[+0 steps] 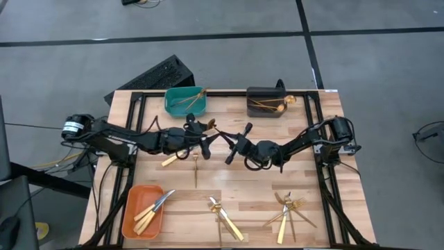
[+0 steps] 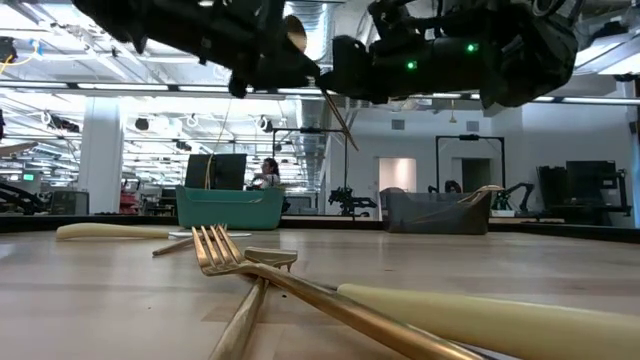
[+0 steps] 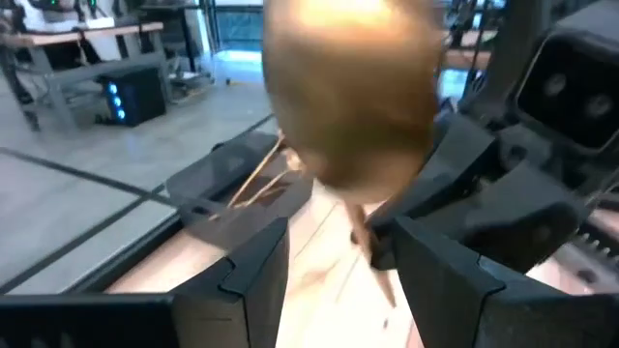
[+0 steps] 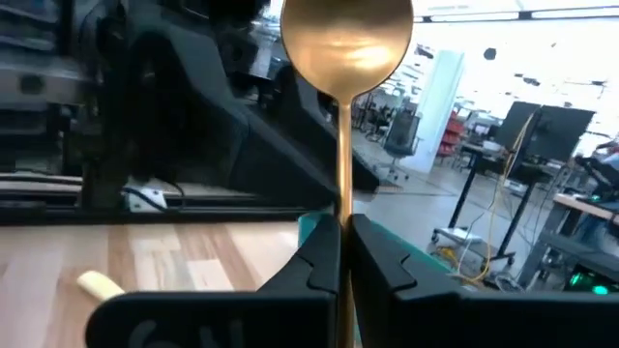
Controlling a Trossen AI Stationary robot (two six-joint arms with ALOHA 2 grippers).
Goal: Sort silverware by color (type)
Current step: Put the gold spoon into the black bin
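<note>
Right gripper [image 4: 340,253] clamping gold spoon [image 4: 345,43] by the handle, bowl up, above table centre, presumably for handover. Left gripper [image 3: 334,266] standing part open close to the spoon [image 3: 350,92]. In front: loose fork [image 1: 196,167]. Beyond: teal bin [image 1: 184,99], dark grey bin [image 1: 266,101].

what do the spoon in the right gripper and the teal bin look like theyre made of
The spoon, pinched by its handle in the right gripper, looks like metal with a polished gold finish: its bowl is smooth and mirrors the room's light. The teal bin looks like moulded plastic: flat, even colour, matte walls, rounded corners. Neither material can be confirmed by look alone.
</note>
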